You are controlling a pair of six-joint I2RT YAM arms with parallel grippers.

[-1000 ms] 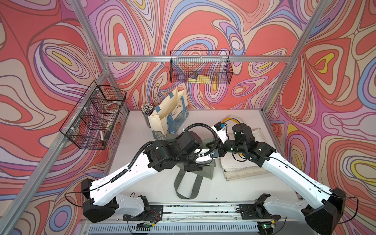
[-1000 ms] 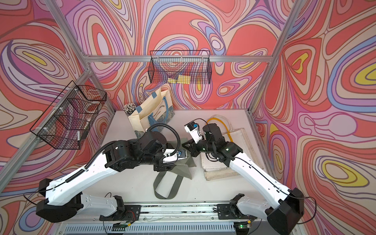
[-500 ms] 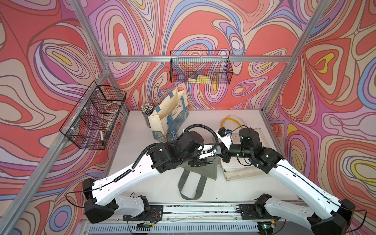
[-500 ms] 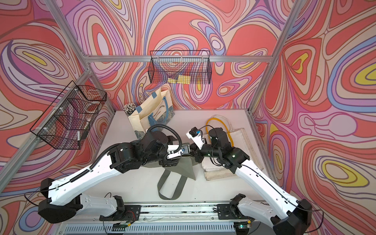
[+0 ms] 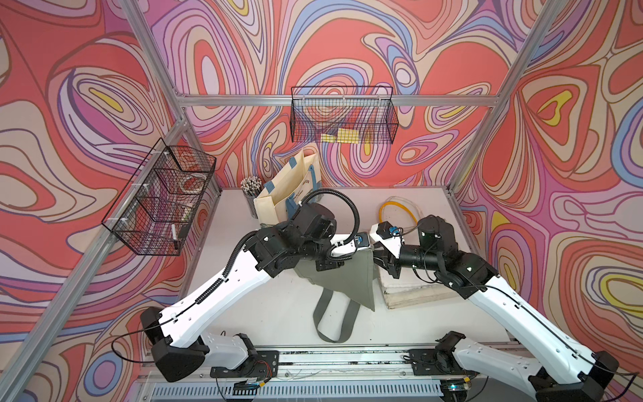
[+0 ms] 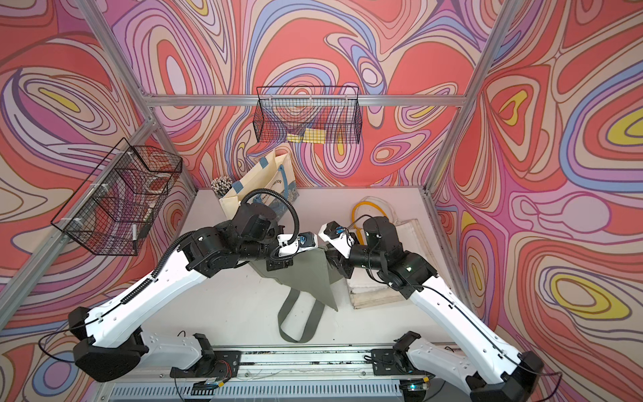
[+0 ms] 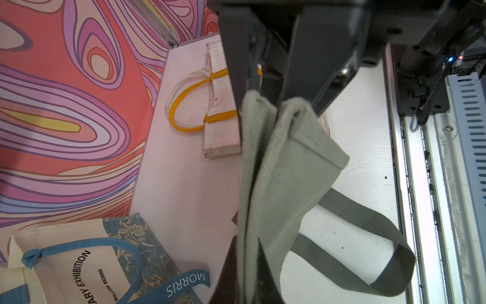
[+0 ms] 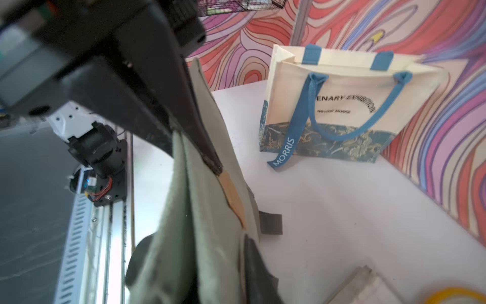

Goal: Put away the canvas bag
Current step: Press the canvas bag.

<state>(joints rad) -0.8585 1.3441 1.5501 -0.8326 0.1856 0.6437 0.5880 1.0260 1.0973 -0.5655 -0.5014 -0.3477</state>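
While aloft, canvas bag (image 5: 339, 278) vertical, handles-down.

Cream tote bag (image 8: 349, 86) reads "EXHIBITION" and "WILLIAM MORRIS"; its blue strap (image 8: 284, 151) reads "MORRIS".

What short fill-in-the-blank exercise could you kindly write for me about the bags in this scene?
1. The left gripper is shut on a corner of the ___ canvas bag.
2. The tote bag standing upright at the back of the table has ___ handles.
3. The folded cream bag lying flat under the right arm has ___ handles.

Missing words: green; blue; yellow.
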